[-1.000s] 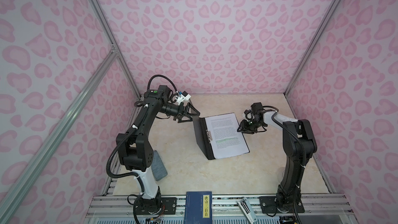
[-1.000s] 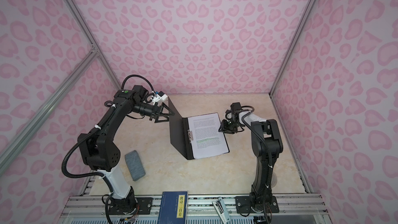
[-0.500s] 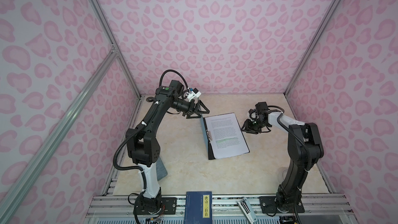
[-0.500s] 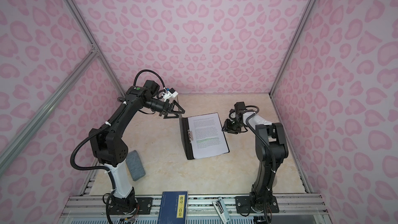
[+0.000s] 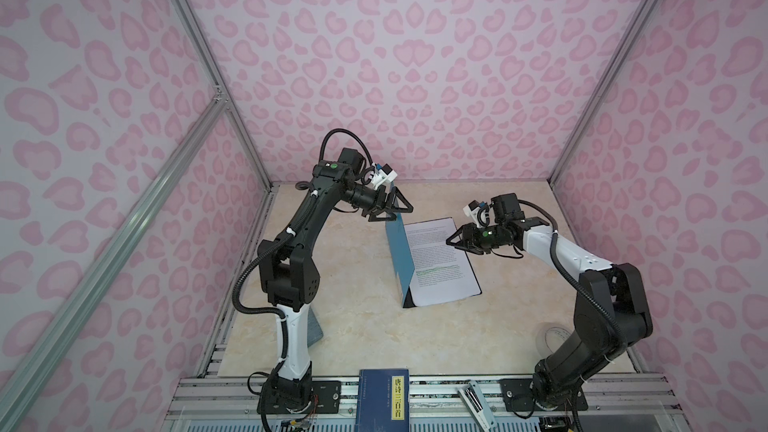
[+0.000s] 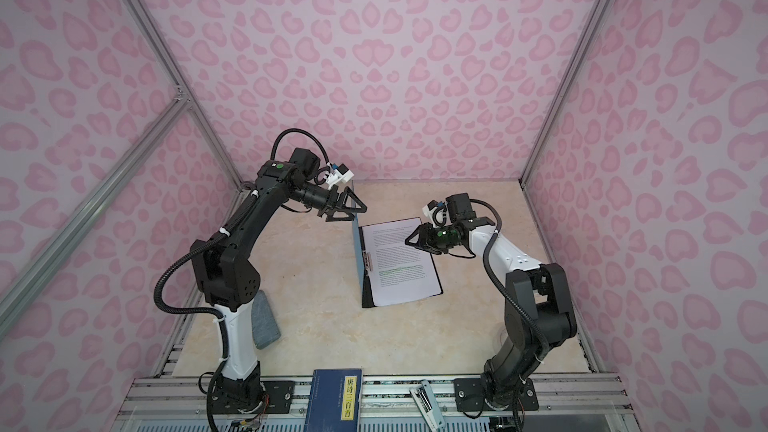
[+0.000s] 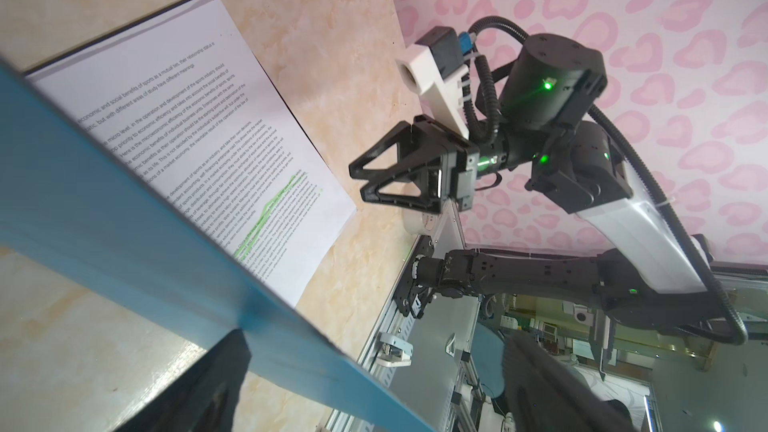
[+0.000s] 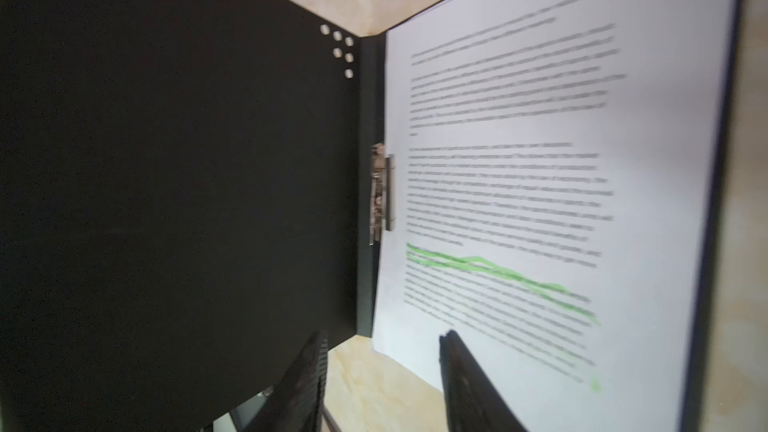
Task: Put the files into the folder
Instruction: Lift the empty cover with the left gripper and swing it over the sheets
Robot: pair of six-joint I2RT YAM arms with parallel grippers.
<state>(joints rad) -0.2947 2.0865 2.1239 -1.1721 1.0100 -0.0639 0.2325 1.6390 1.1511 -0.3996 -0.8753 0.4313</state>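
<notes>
Partly, the folder [image 7: 124, 222] hides the files [image 7: 232, 118].

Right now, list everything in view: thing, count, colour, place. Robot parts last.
table: one, beige marble, under everything
folder: one, blue cover, black inside, middle of the table, cover raised near upright
files: one stack, sheet count unclear, white with black text and green highlights, lying inside the folder
metal clip: one, silver, at the folder's spine beside the files
book: one, dark blue with yellow strip, on the front rail
pad: one, grey-blue, front left of the table
small device: one, white and black, on the front rail, kind unclear
left tool: one, black, open, at the raised cover's top edge
right tool: one, black, open, empty, above the files' outer edge
</notes>
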